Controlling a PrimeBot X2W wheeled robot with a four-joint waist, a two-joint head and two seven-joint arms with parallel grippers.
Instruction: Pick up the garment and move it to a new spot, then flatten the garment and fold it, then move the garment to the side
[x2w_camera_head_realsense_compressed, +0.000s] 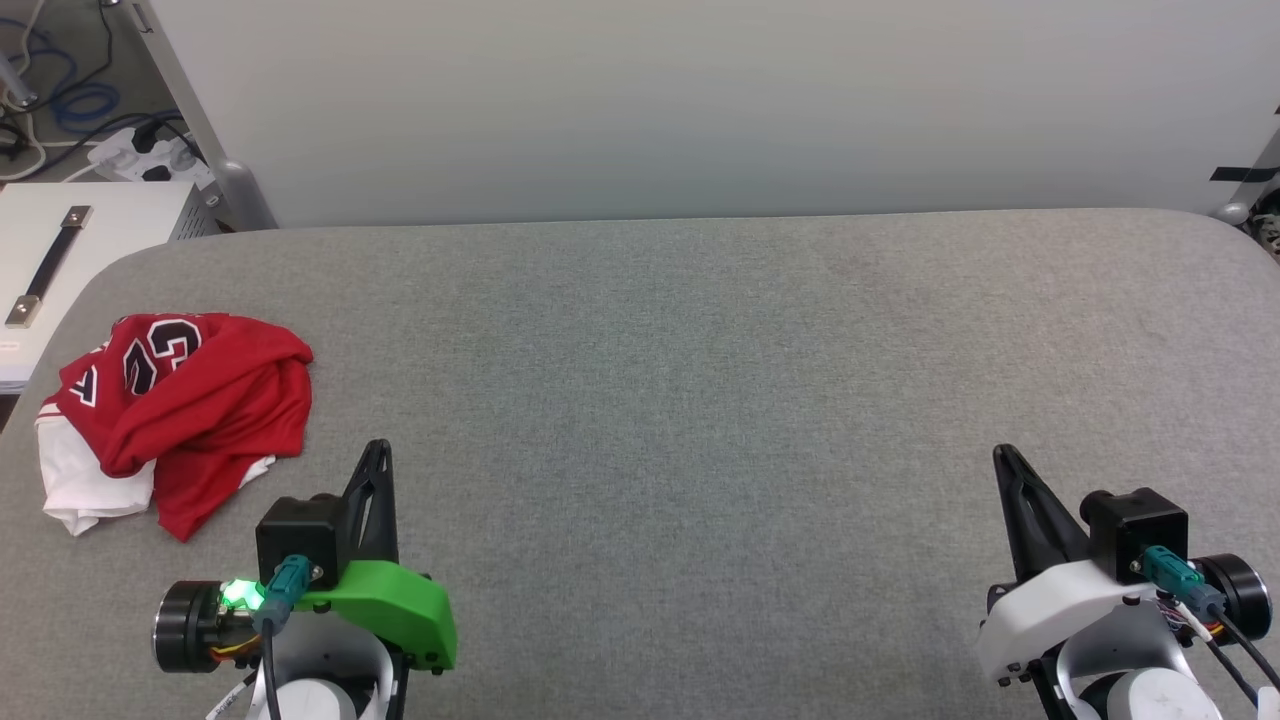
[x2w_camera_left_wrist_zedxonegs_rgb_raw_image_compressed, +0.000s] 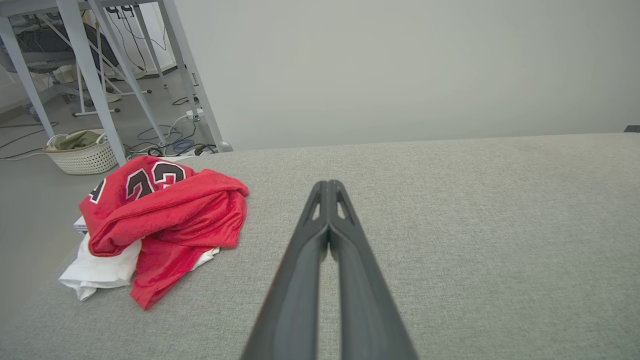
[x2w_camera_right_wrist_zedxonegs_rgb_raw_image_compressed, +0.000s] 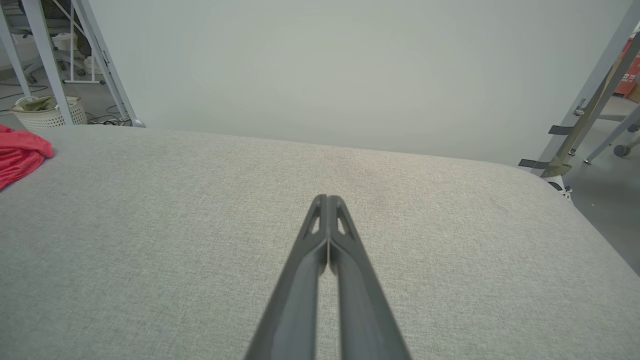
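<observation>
Red garment (x2w_camera_head_realsense_compressed: 215, 400), white sleeves, black number; grey table (x2w_camera_head_realsense_compressed: 700, 400); dark left gripper (x2w_camera_head_realsense_compressed: 378, 452).

On table (x2w_camera_head_realsense_compressed: 700, 400), garment (x2w_camera_head_realsense_compressed: 190, 400) is laid at far-left edge, approx. midway front to back. L gripper (x2w_camera_head_realsense_compressed: 378, 448) is held just right of it & nearer the robot, not touching. R gripper (x2w_camera_head_realsense_compressed: 1000, 452) is held well apart, at front-right, over bare table. Wall panel (x2w_camera_head_realsense_compressed: 700, 100) is stood behind table. Case w/ handle (x2w_camera_head_realsense_compressed: 60, 260) is set left of table; basket (x2w_camera_left_wrist_zedxonegs_rgb_raw_image_compressed: 82, 152) is set on floor beyond.
</observation>
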